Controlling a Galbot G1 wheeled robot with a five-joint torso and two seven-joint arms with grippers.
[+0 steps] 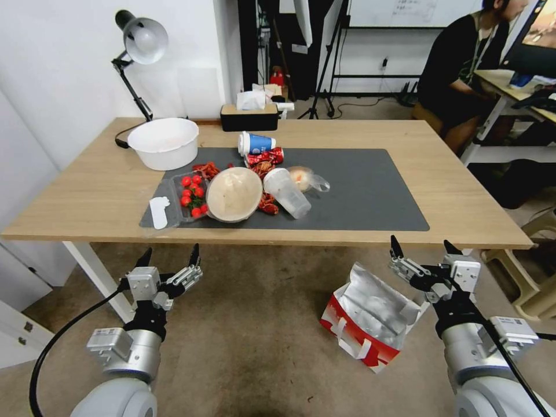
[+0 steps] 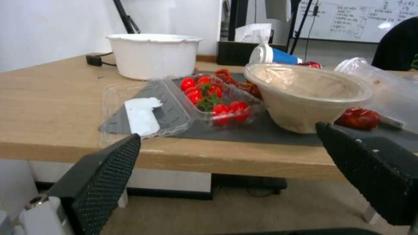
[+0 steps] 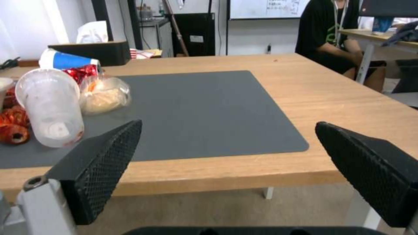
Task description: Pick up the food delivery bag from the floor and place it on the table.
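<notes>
Tools both gape wide and empty — right tool (image 1: pixel 423 250) well above the food delivery bag (image 1: pixel 370 318), left tool (image 1: pixel 169 256) well apart.

even, bright indoor light falls from overhead; the light-wood rectangular table (image 1: pixel 104 191) casts a soft shadow on the grey-brown worn floor (image 1: pixel 260 324). the head view bows straight lines near its edges. both wrist views look soft, their black textured fingertips (image 2: pixel 109 169) blurred up close.
</notes>
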